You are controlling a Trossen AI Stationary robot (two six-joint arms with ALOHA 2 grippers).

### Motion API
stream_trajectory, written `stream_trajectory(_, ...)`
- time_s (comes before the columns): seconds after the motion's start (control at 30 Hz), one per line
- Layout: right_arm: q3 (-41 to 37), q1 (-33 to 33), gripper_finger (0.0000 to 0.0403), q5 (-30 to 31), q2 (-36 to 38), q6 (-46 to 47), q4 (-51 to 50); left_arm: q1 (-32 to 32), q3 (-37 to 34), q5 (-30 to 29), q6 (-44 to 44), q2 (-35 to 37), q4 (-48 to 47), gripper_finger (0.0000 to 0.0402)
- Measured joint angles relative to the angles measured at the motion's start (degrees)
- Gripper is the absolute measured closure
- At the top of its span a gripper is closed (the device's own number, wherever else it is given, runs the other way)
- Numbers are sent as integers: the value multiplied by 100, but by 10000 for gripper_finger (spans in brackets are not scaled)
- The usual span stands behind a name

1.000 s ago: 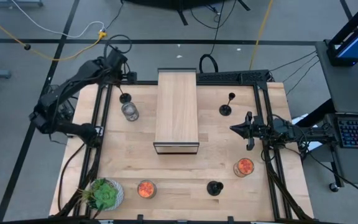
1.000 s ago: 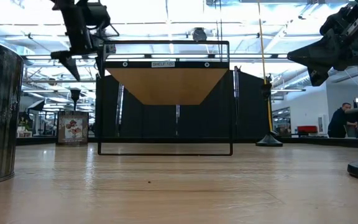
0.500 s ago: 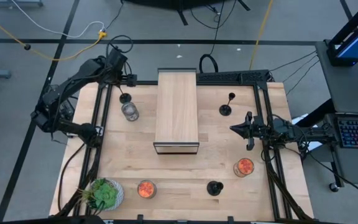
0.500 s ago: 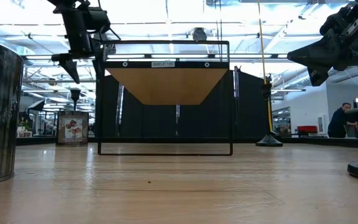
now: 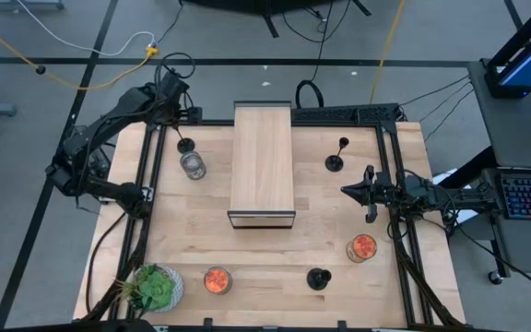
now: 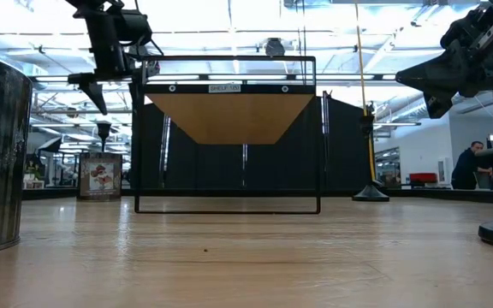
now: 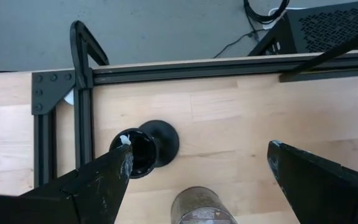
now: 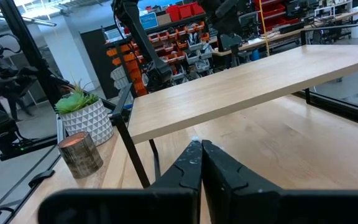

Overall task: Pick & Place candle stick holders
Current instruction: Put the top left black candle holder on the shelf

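Three black candle stick holders stand on their round bases on the wooden table. One is at the far left (image 5: 184,145), a tall one at the far right (image 5: 336,159), and a squat one near the front edge (image 5: 318,278). My left gripper (image 5: 179,120) hangs open above the far-left holder. In the left wrist view (image 7: 199,148) that holder (image 7: 146,147) shows from above beside one fingertip, untouched. My right gripper (image 5: 350,191) is shut and empty, level above the table's right side, and it also shows in the right wrist view (image 8: 199,149).
A wooden shelf on a black frame (image 5: 262,164) stands in the middle of the table. A glass jar (image 5: 193,166) stands just near the far-left holder. Two orange candle jars (image 5: 217,280) (image 5: 361,247) and a potted plant (image 5: 155,288) sit along the front. Black rails (image 5: 396,166) edge the table.
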State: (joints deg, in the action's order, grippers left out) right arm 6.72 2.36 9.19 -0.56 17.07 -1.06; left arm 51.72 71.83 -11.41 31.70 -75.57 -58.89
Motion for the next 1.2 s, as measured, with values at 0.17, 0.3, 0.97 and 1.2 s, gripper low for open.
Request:
stream_trajectory(0.17, -2, 0, 403, 2, 0, 1, 0, -4, 0, -64, 72, 0, 0, 23)
stream_trajectory(0.3, -2, -1, 403, 1, 0, 1, 0, -42, 0, -64, 149, 0, 0, 23)
stream_trajectory(0.97, -2, 1, 403, 1, 0, 1, 0, -37, -2, 123, 143, -5, -93, 23)
stream_trajectory(1.2, -1, -1, 403, 1, 0, -1, 0, -37, -59, 62, -32, -166, -184, 23)
